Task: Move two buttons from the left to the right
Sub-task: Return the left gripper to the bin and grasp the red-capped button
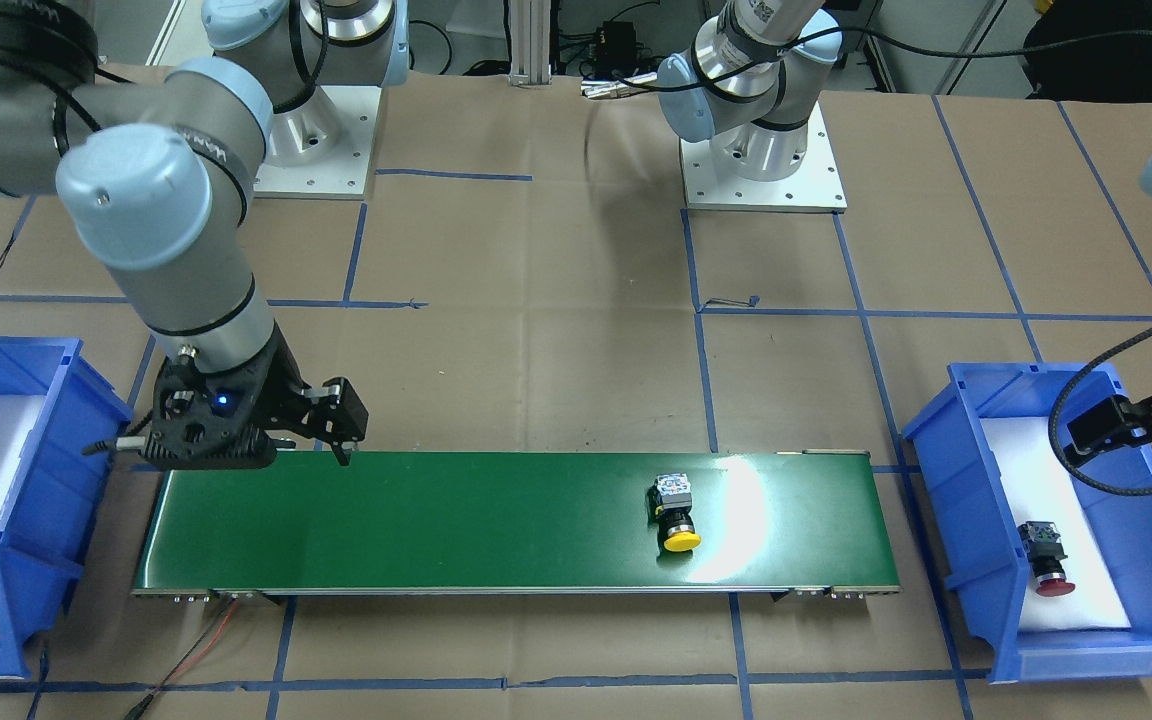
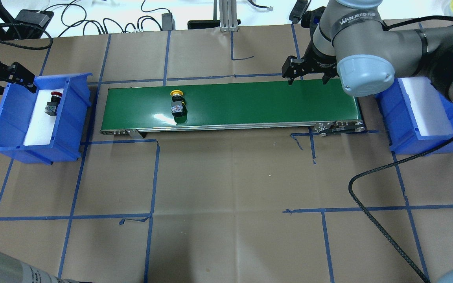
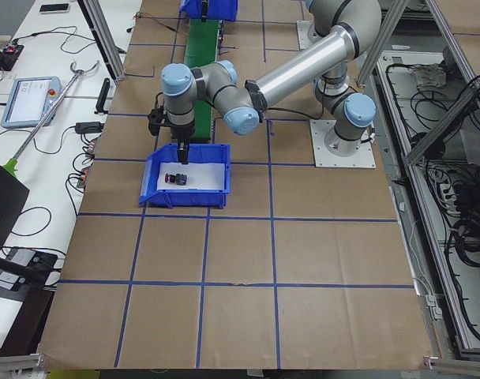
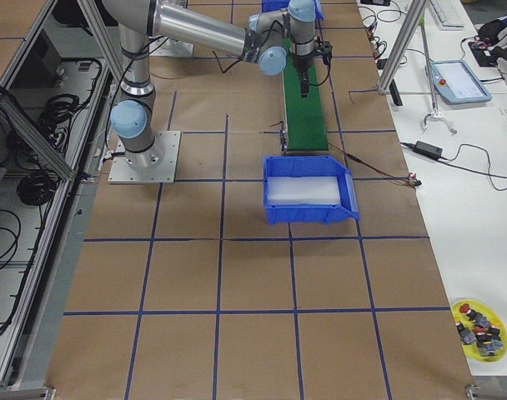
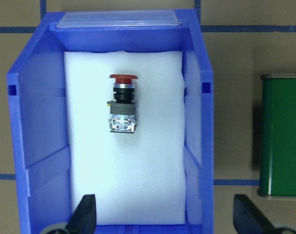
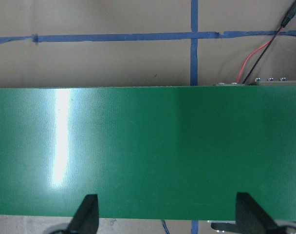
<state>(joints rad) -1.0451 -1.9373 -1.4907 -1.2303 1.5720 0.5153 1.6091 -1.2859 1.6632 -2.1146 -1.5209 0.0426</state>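
Observation:
The yellow button (image 2: 177, 103) lies on its side on the green conveyor belt (image 2: 250, 102), toward its left end; it also shows in the front view (image 1: 675, 512). The red button (image 5: 122, 105) lies on white foam in the blue left bin (image 2: 10, 122), and shows in the overhead view (image 2: 52, 104) too. My left gripper (image 5: 165, 217) is open and empty above that bin, short of the red button. My right gripper (image 2: 307, 80) is open and empty above the belt's right end, with only bare belt under it in the right wrist view (image 6: 165, 214).
A second blue bin (image 2: 391, 110) with white foam stands past the belt's right end, partly under my right arm. A red and black wire (image 6: 257, 53) runs by the belt's end. The table is brown paper with blue tape lines.

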